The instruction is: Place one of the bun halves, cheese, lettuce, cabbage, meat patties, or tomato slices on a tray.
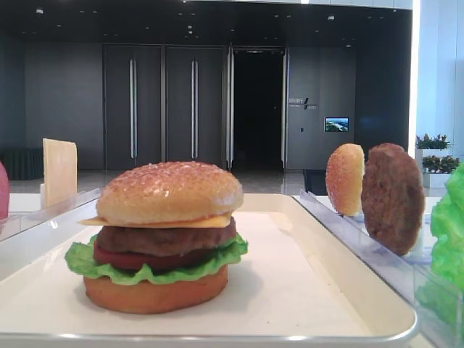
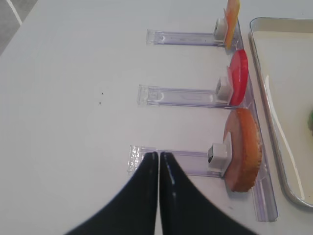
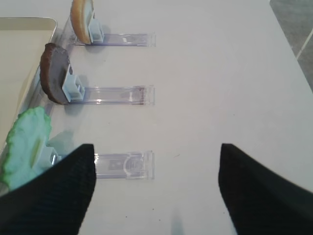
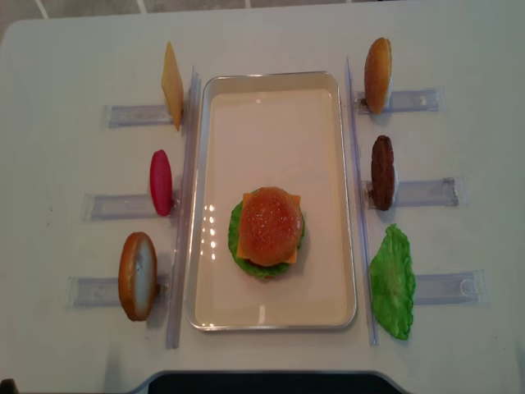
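Note:
On the white tray [image 4: 271, 107] stands a stacked burger: sesame bun half [image 1: 170, 190] on top, then cheese [image 1: 210, 222], meat patty [image 1: 167, 239], tomato slice [image 1: 123, 259], lettuce [image 1: 159, 274] and a bottom bun [image 1: 156, 293]. Left of the tray, cheese [image 4: 171, 84], a tomato slice [image 4: 161, 182] and a bun half [image 4: 137, 275] stand on edge. To its right are a bun half [image 4: 377, 74], a meat patty [image 4: 382, 171] and lettuce [image 4: 392, 281]. My left gripper [image 2: 158, 155] is shut and holds nothing, left of the bun [image 2: 244, 152]. My right gripper [image 3: 156, 149] is open over bare table, right of the lettuce [image 3: 27, 144].
Clear slotted racks [image 4: 435, 287] reach outward from both long sides of the tray and hold the loose pieces. Long clear rails [image 4: 354, 164] run along the tray's sides. A dark robot base [image 4: 262, 382] sits at the table's near edge.

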